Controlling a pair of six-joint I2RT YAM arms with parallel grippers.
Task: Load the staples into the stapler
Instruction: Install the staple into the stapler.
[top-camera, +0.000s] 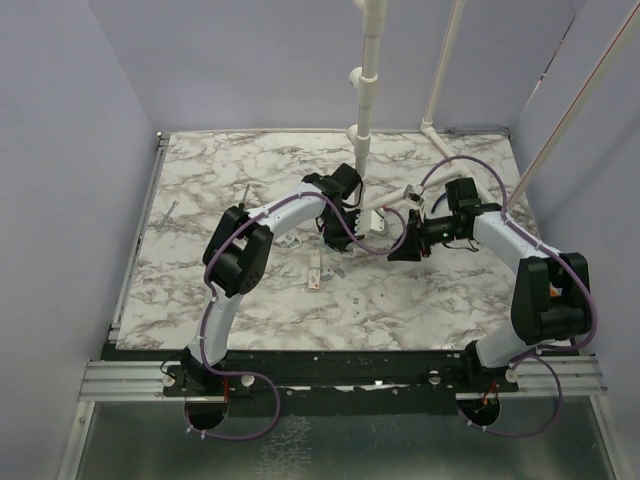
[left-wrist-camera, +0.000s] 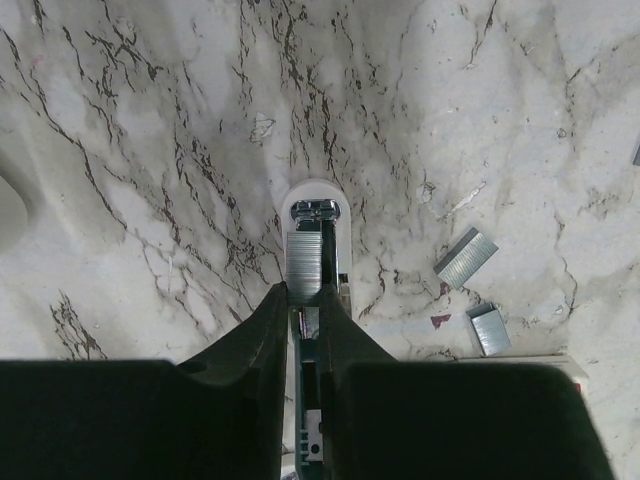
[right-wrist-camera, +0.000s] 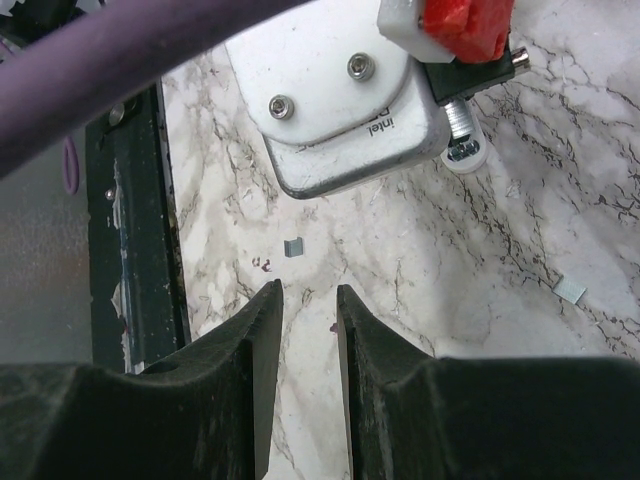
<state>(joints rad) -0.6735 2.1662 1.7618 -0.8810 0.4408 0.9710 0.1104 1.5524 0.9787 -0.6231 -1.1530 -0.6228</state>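
Your left claw (left-wrist-camera: 305, 300) pinches staple strip over stapler (left-wrist-camera: 318, 205), nose pointing away; staples (left-wrist-camera: 303, 265) lie along its channel. Right claw (right-wrist-camera: 307, 295), spread and empty, faces nose.

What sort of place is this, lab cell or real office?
Looks like a lab robot test cell, not an office: plain lavender enclosure walls, a marble-pattern tabletop, a white pipe frame, and a metal mounting rail at the near edge.

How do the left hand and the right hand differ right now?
The left hand is shut on a staple strip; the right hand holds nothing. The left hand's fingers sit close together; the right hand's stand apart. Both have dark fingers and face the marble table.
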